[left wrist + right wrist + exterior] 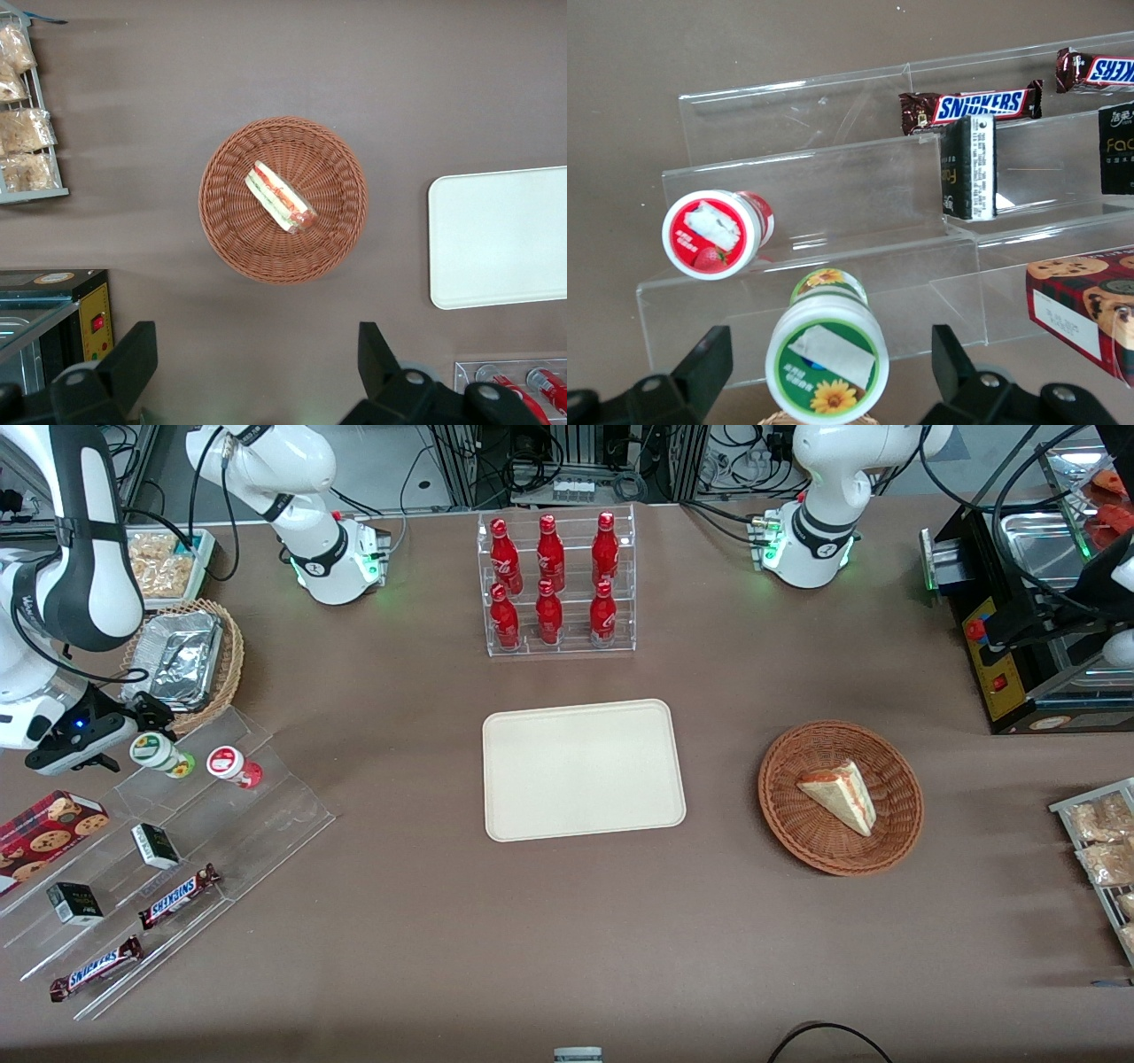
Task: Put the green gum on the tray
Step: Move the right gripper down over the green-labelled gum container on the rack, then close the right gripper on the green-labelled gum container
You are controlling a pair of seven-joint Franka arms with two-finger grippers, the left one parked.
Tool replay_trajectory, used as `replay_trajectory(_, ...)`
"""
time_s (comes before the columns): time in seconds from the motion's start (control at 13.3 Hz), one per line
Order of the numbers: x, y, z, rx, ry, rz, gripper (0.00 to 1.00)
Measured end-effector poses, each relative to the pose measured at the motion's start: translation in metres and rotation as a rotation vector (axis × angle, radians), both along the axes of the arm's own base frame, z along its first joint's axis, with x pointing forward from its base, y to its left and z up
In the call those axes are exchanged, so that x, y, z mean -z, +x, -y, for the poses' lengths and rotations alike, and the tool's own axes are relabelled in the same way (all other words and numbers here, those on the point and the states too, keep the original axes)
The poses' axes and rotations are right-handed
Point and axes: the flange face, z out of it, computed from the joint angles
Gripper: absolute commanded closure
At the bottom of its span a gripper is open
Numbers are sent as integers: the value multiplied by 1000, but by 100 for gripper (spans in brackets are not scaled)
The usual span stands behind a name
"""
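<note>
The green gum (827,359) lay tipped on the top step of a clear stepped rack (177,850) at the working arm's end of the desk (567,921), its white lid with the sunflower label turned toward the wrist camera. It sat just beside the red gum (716,232), the two apart but close. The tray (582,769) was well apart from it, bare, near the middle of the desk.

The gum looked like a small hard plastic bottle: probably light, stiff enough not to give under the fingers, and smooth, so it could slip or roll on the slick acrylic. The surest hold seemed to be across the round body just below the lid, where the wider lid would act as a stop. A squeeze on the lid's rim alone risked popping it free or knocking the red gum.

The pincer (833,376) hung well above the rack's top step, pointed nearly straight down. Its fingers (700,367) stood wide open to either side of the lid, touching nothing and holding nothing. In the front view the pincer (151,731) only looked right against the gum (161,754), the wrist angled down toward the rack.
</note>
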Motion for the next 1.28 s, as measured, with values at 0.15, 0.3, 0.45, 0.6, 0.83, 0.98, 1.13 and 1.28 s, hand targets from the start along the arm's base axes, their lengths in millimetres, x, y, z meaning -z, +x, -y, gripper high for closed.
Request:
replay_trajectory(0.15,3,0,1,1,1,-5,0)
replay_trajectory(0.3,7,0,2,4,3,-12,0)
replay_trajectory(0.45,10,0,3,5,4,-17,0)
replay_trajectory(0.6,11,-1,3,5,4,-19,7)
replay_trajectory(0.83,13,-1,3,5,6,-25,84)
replay_trajectory(0.98,15,-3,2,5,8,-30,100)
replay_trajectory(1.13,15,-3,2,5,9,-32,100)
replay_trajectory(1.28,15,-3,1,3,14,-44,100)
